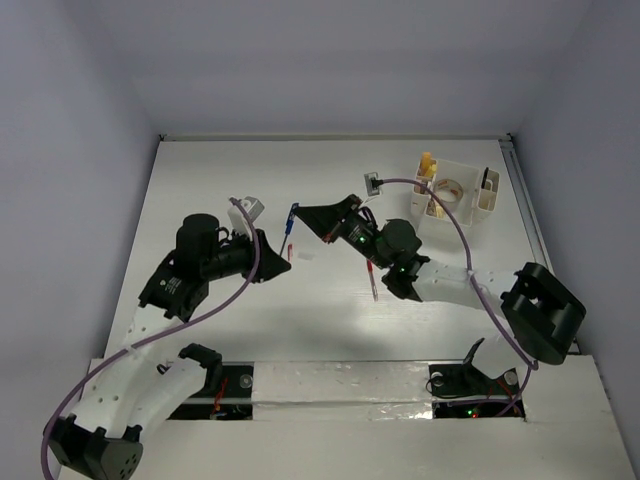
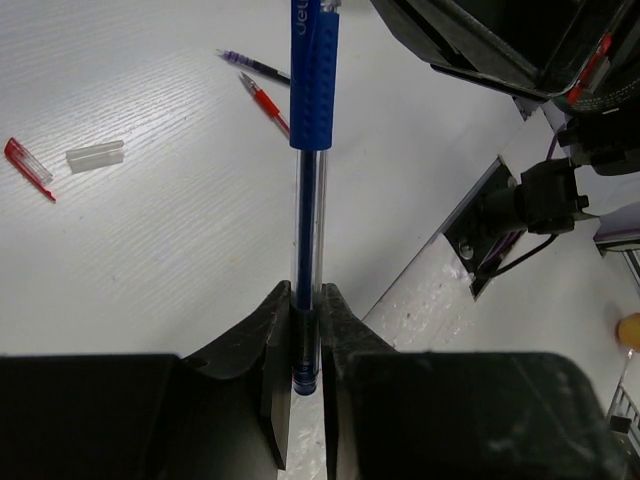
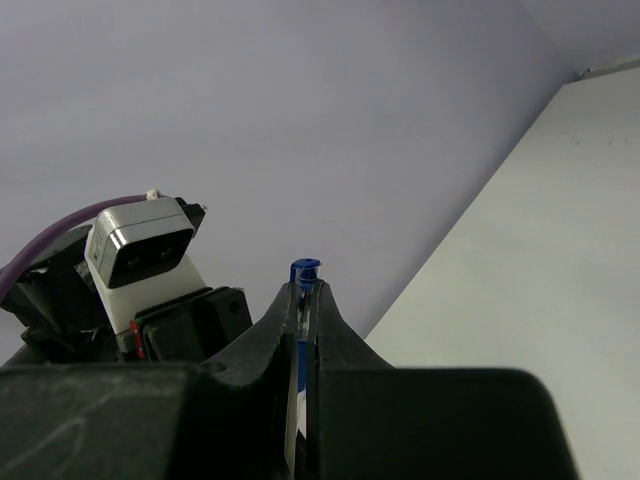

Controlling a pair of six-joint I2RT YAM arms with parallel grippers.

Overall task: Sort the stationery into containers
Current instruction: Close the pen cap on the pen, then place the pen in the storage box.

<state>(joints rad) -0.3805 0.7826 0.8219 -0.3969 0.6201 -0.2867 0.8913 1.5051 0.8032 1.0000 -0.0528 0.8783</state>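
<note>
Left claw point(image 2: 305, 300) and right claw point(image 3: 307, 295) both pinch one blue pen point(image 2: 313, 80), arms angled toward each other.

- Three pens: blue pen point(image 2: 313, 90), red pen point(image 2: 266, 104), dark purple-tipped pen point(image 2: 255, 66).
- Two loose pen caps: red cap point(image 2: 28, 166), clear cap point(image 2: 95, 156).
- One organizer point(image 1: 480, 200).
- One yellow block point(image 1: 428, 163) discernible.
- Two end effectors: left end effector point(image 2: 305, 292), right end effector point(image 3: 305, 292).
</note>
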